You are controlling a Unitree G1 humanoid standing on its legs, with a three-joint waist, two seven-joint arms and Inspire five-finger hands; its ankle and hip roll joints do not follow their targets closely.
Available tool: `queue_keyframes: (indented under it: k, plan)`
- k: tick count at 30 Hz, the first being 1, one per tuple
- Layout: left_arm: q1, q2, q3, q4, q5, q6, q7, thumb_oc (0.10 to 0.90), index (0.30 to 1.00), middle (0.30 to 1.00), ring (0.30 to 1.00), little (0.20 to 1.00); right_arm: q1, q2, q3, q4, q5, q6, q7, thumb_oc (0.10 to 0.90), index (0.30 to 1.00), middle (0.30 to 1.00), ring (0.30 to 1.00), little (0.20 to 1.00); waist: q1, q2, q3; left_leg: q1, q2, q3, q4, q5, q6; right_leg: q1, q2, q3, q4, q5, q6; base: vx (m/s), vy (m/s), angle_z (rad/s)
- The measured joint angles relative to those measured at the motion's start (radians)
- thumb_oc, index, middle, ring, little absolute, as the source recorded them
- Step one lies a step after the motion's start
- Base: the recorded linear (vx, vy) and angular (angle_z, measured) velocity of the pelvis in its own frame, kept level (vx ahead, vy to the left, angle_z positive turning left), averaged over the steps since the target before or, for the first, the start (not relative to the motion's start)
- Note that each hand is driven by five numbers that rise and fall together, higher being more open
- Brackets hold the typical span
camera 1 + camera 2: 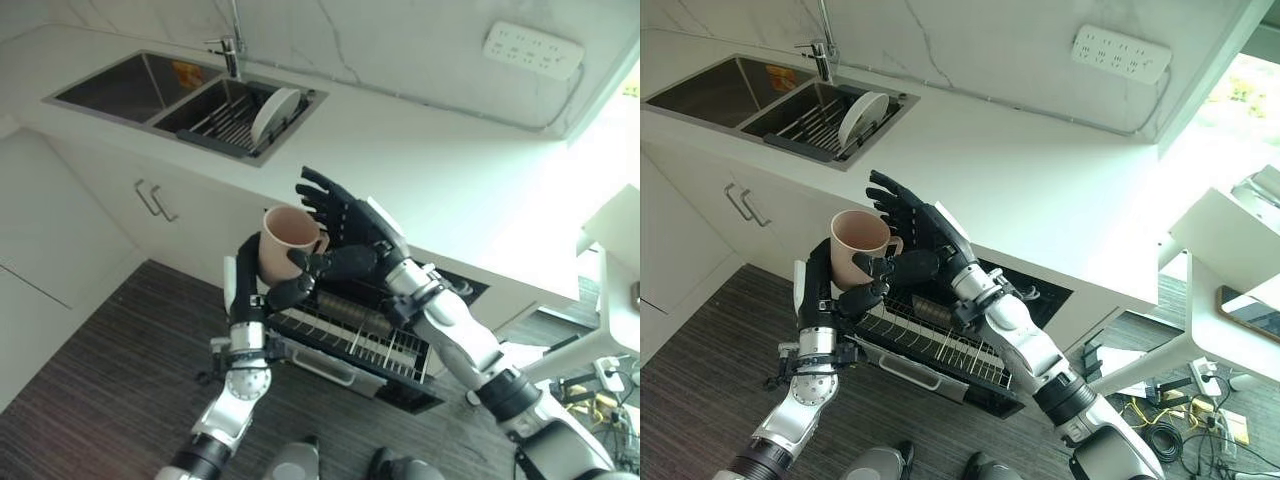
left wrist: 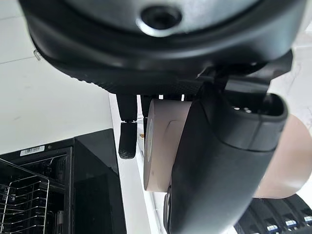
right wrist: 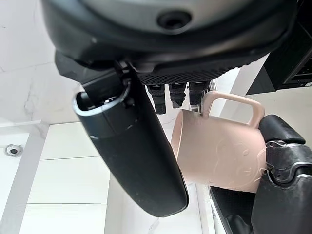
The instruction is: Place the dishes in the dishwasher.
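Observation:
A pink mug [image 1: 288, 240] with a handle hangs upright in the air above the pulled-out dishwasher rack [image 1: 352, 338]. My left hand [image 1: 252, 282] comes up from below and is shut on the mug, fingers on its left side and thumb under its front. In the left wrist view the mug [image 2: 161, 146] shows past the thumb [image 2: 219, 161]. My right hand [image 1: 350, 228] stands open right behind the mug on the handle side, fingers straight up, thumb stretched out beneath the handle. The right wrist view shows the mug [image 3: 219, 151] just beyond the straight fingers.
The dishwasher [image 1: 1040, 300] stands open under the white counter [image 1: 420, 160]. At the back left, a sink [image 1: 120, 88] holds a dish rack with a white plate [image 1: 274, 115] standing in it. Cabinet handles [image 1: 155, 200] show below the sink.

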Motion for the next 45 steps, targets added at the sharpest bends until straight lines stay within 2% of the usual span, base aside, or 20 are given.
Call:
queue_keyframes:
  k: [8,9,15,20,27,45]
  plan:
    - [0.009,0.040,0.071,-0.074,-0.001,0.001,-0.046,0.400,0.300,0.300,0.300,0.300,0.007,-0.004,0.001,0.000,-0.066,0.047,0.041,0.800,0.900,0.900,0.900,0.900,0.012,0.001,0.000,0.000,0.000,-0.001,0.000,0.000,-0.001,0.001,0.000,-0.001,0.000,-0.001,-0.001,0.00,0.004,0.00]
    - [0.003,0.036,0.075,-0.085,-0.018,0.025,-0.065,0.400,0.300,0.300,0.300,0.300,0.006,-0.005,0.004,0.001,-0.082,0.055,0.042,0.800,0.900,0.900,0.900,0.900,0.012,0.000,0.000,0.001,-0.001,-0.001,0.000,0.000,-0.001,0.001,0.000,-0.002,0.000,-0.001,-0.001,0.00,0.000,0.00]
    - [-0.014,0.018,-0.036,-0.021,0.085,0.030,0.058,0.400,0.300,0.300,0.300,0.300,-0.008,-0.051,0.019,0.044,-0.081,0.060,0.059,0.800,0.900,0.900,0.900,0.900,0.009,-0.002,-0.001,0.003,0.000,-0.001,0.004,0.002,-0.002,0.006,0.000,-0.003,0.000,-0.001,-0.001,0.00,-0.048,0.00]
    - [-0.010,0.018,-0.045,-0.020,0.132,0.028,0.077,0.400,0.300,0.300,0.300,0.300,-0.008,-0.077,0.019,0.043,-0.078,0.062,0.073,0.800,0.900,0.900,0.900,0.900,0.010,-0.002,-0.001,0.008,0.000,-0.002,0.004,0.003,-0.003,0.010,0.001,-0.003,0.002,0.000,-0.001,0.00,-0.007,0.00]
    - [-0.009,0.020,-0.044,-0.020,0.131,0.024,0.077,0.400,0.300,0.300,0.300,0.300,-0.008,-0.046,0.019,0.043,-0.076,0.062,0.043,0.800,0.900,0.900,0.900,0.900,0.030,-0.003,-0.002,0.007,0.000,-0.002,0.009,0.003,-0.003,0.012,0.000,-0.003,0.004,0.000,-0.001,0.00,0.000,0.00]
    - [-0.010,0.025,-0.044,-0.020,0.130,0.007,0.072,0.400,0.300,0.300,0.300,0.300,-0.007,-0.030,0.018,0.043,0.077,0.062,0.032,0.800,0.900,0.900,0.900,0.900,0.034,-0.004,-0.003,0.007,-0.001,-0.002,0.011,0.003,-0.003,0.013,-0.002,-0.004,0.006,0.001,-0.002,0.00,0.000,0.00]
